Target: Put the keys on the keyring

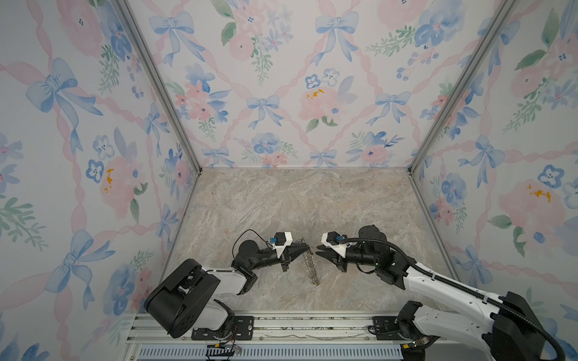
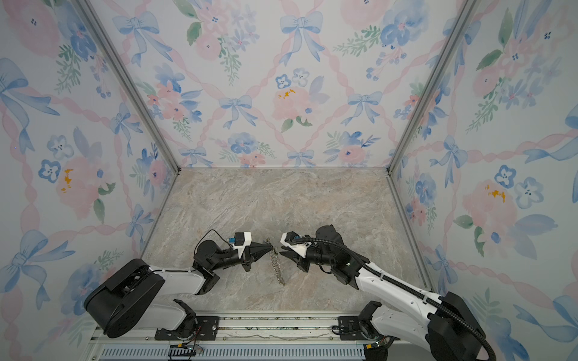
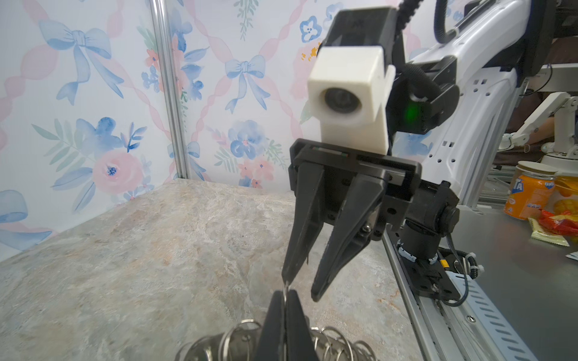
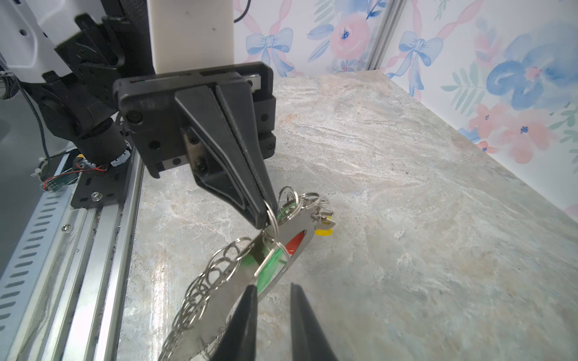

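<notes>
Right gripper [image 4: 272, 286], jaws parted, empty, just beside keyring [image 4: 215, 309].
Left gripper [image 4: 266, 220] clenched on one wire ring [image 4: 271, 215], holding keyring tilted above tabletop [image 4: 391, 175], presumably presenting rings for threading; keys [image 4: 272, 262] cluster at its held end.

Bright, even, diffuse light; shadows on the bench [image 1: 281, 203] faint and soft. Top views bow at the edges. Wrist views blur the nearest jaws; the keyring [image 4: 215, 306] glints.
</notes>
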Motion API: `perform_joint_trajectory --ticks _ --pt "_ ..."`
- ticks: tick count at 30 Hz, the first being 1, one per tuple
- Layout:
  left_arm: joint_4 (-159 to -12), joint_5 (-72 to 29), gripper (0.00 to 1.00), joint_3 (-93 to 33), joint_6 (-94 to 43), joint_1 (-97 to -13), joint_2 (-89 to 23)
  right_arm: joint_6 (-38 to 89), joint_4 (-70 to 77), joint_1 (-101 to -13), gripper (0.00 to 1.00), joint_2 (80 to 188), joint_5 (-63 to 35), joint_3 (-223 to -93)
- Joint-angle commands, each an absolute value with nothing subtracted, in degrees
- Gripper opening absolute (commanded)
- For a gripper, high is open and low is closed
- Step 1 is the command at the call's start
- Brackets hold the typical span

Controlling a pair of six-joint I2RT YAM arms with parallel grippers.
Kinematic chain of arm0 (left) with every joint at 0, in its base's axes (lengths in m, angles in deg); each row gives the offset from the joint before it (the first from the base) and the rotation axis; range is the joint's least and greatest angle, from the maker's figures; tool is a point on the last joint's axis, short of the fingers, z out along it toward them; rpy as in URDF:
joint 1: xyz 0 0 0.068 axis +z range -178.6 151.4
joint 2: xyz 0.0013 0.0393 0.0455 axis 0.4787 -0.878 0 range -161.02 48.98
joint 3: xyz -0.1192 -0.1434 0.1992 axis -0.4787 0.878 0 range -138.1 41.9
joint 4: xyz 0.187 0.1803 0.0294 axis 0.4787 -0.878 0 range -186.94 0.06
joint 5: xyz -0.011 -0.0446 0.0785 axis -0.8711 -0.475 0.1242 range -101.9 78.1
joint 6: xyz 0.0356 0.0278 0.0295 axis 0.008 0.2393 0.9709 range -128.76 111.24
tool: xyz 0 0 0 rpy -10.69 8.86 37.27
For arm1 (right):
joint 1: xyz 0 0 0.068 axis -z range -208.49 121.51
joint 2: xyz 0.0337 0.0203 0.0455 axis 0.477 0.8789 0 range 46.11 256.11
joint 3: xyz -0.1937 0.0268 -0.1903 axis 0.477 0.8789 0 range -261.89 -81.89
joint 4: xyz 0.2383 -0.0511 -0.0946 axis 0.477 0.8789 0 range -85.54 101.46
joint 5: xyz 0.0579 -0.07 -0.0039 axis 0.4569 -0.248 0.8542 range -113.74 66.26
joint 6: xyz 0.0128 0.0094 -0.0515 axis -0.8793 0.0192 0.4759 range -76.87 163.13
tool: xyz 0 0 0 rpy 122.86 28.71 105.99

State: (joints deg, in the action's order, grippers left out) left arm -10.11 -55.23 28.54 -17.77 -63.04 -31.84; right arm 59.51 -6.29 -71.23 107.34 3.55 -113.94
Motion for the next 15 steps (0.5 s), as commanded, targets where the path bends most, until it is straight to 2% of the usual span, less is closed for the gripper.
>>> perform_joint_trajectory --ticks 1,9,15 --pt "-1.1 -57.7 0.0 28.7 -20.1 -63.6 -33.1 57.1 -12.4 -70.1 0.22 107.0 7.2 -113.0" --pt "-3.0 -56.4 0.0 28.8 -18.0 -64.6 -32.3 57.4 -11.2 -70.1 0.22 106.3 7.2 -113.4" --pt "-3.0 -57.4 0.0 28.7 -18.2 -64.6 -32.4 58.0 -10.8 -70.2 0.2 107.3 10.9 -113.4"
